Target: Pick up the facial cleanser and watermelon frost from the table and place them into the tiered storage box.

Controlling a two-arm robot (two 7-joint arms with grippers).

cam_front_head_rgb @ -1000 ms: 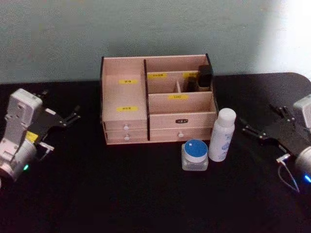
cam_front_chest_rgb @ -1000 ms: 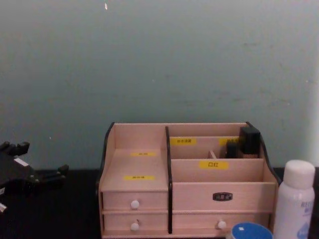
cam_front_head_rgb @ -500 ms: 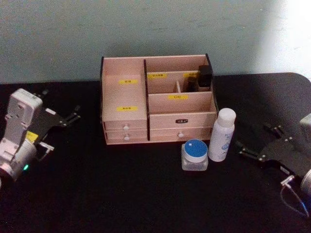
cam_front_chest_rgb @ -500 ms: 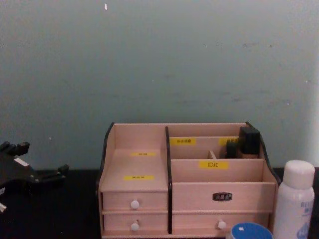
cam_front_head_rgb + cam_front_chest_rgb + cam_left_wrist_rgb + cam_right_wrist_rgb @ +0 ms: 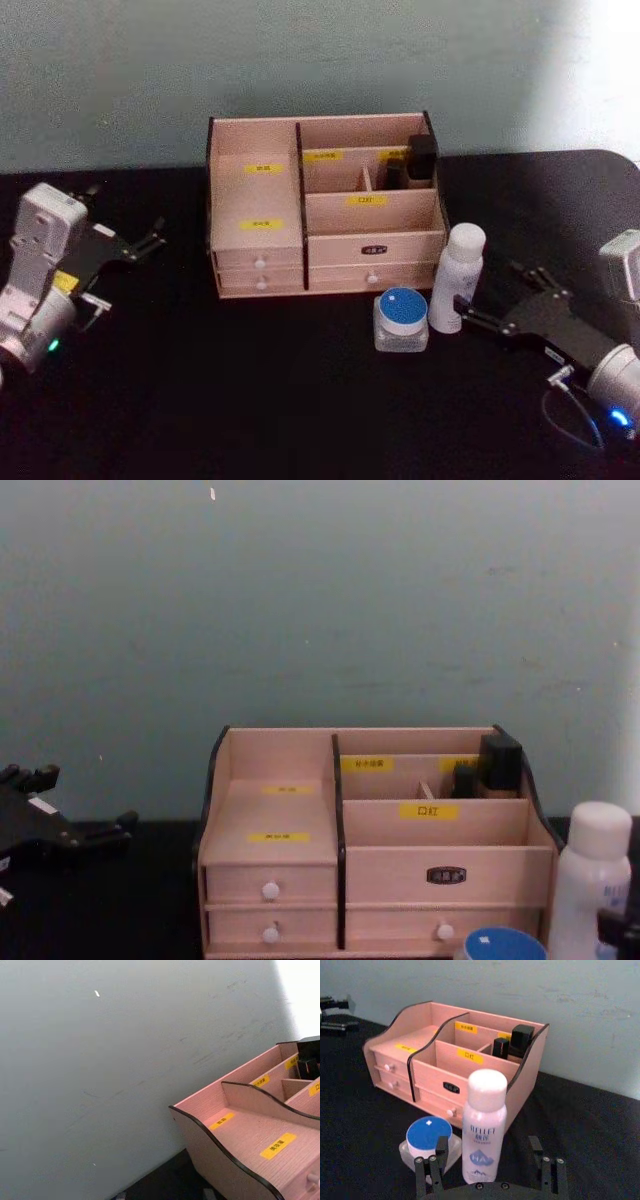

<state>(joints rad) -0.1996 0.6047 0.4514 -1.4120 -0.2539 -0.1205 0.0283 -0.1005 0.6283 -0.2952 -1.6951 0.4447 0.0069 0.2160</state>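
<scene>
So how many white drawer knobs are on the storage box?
3. On the tiered storage box, the upper knob and lower knob sit on the left drawers, and the third knob is on the bottom right drawer. None seems hidden.

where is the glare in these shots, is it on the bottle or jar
Head view: a washed-out bright patch on the wall, upper right, clear of the bottle and jar. Left wrist view: a white patch of wall past the box. Chest view: a thin bright strip at the right edge. Right wrist view: even light on both, by the right gripper.
</scene>
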